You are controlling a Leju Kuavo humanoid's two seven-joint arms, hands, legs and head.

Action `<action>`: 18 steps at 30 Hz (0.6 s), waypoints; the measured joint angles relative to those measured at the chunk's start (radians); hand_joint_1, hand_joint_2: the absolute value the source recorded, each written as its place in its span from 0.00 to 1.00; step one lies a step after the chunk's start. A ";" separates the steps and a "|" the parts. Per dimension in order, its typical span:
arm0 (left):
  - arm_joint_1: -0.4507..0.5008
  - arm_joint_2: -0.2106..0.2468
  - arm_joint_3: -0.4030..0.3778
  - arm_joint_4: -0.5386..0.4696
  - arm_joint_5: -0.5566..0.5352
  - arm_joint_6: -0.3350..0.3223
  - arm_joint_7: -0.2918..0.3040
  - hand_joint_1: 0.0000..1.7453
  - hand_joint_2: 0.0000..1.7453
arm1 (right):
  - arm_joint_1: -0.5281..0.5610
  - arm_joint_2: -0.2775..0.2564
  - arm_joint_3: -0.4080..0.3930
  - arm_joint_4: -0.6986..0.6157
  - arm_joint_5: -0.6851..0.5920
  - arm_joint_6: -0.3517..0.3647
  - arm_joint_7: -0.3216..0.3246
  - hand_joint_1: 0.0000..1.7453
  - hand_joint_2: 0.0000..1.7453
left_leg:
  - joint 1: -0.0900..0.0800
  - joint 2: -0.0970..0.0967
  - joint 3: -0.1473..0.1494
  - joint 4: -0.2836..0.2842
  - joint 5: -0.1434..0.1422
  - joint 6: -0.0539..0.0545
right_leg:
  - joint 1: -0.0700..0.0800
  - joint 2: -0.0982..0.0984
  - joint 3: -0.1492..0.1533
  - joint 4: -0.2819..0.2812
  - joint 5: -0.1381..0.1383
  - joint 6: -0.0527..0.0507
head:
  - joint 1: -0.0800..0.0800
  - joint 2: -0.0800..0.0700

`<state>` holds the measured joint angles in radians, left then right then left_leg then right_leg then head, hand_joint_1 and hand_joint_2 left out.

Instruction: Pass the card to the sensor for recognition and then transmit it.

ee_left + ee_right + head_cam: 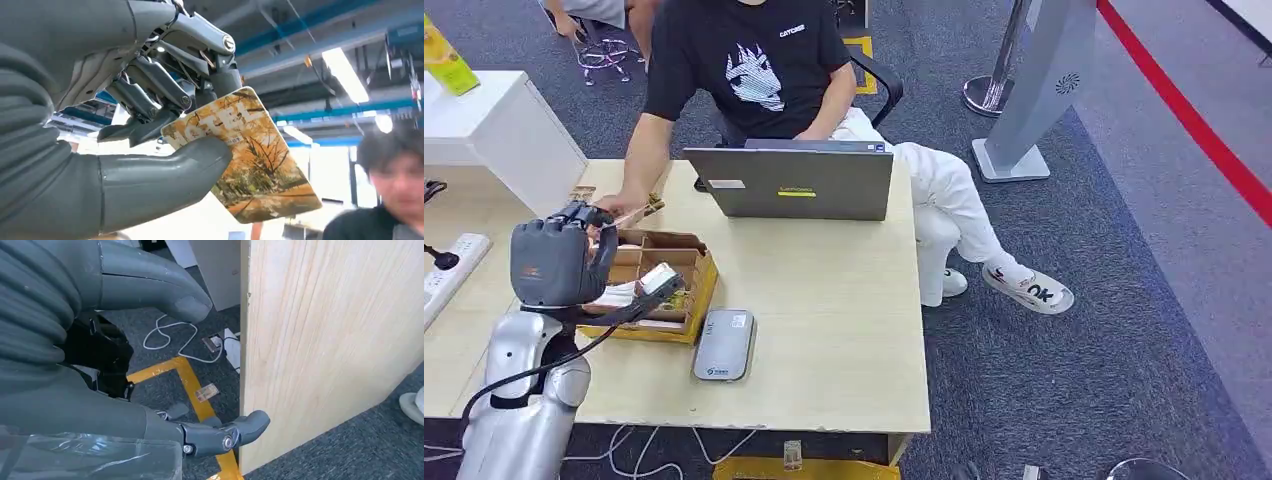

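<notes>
Office floor of dark carpet around a pale wooden worktop (844, 300), left hand (552, 258) raised at left of frame pinching a patterned card (250, 155) between thumb and fingers, person's hand (619, 208) close behind it, grey sensor (723, 345) lower centre beside a cardboard box (696, 290), right hand (125, 365) hanging empty, fingers apart, beside the worktop's side.

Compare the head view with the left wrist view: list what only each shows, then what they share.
Head view only: the wooden table, the grey sensor lying on it beside the cardboard box, and the open laptop in front of the seated person.

Left wrist view only: the card's printed face, an orange autumn scene with lettering, and ceiling lights behind it.

Both: the left hand holding the card, raised toward the person, with the thumb pressing on the card.
</notes>
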<state>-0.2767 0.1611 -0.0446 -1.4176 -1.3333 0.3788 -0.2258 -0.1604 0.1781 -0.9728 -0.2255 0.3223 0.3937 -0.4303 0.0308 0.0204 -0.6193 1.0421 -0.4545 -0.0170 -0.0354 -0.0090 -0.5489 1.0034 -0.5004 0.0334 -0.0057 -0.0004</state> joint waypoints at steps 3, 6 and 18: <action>-0.004 -0.016 0.012 -0.018 -0.009 0.001 0.002 1.00 1.00 | -0.001 0.000 0.000 0.000 0.000 0.000 0.001 0.00 1.00 | 0.000 0.000 0.000 0.000 0.000 0.000 | 0.000 0.000 0.000 0.000 0.000 0.000 | 0.000 0.000; -0.005 -0.026 0.022 -0.026 -0.010 0.004 0.003 1.00 1.00 | -0.001 0.000 0.000 0.000 0.001 0.000 0.001 0.00 1.00 | 0.000 0.000 0.000 0.000 0.000 0.000 | 0.000 0.000 -0.001 0.000 0.000 0.000 | 0.000 0.000; -0.005 -0.042 0.046 -0.031 -0.008 0.014 -0.002 1.00 1.00 | -0.001 0.000 0.000 0.000 -0.001 0.001 0.002 0.00 1.00 | 0.000 0.000 0.000 0.000 0.000 0.000 | 0.000 0.000 0.000 0.000 0.000 0.000 | 0.000 0.000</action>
<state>-0.2821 0.1194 0.0012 -1.4488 -1.3417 0.3925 -0.2274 -0.1616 0.1785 -0.9724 -0.2255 0.3212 0.3945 -0.4288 0.0308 0.0204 -0.6195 1.0419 -0.4546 -0.0171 -0.0353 -0.0090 -0.5492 1.0035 -0.5007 0.0333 -0.0057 -0.0004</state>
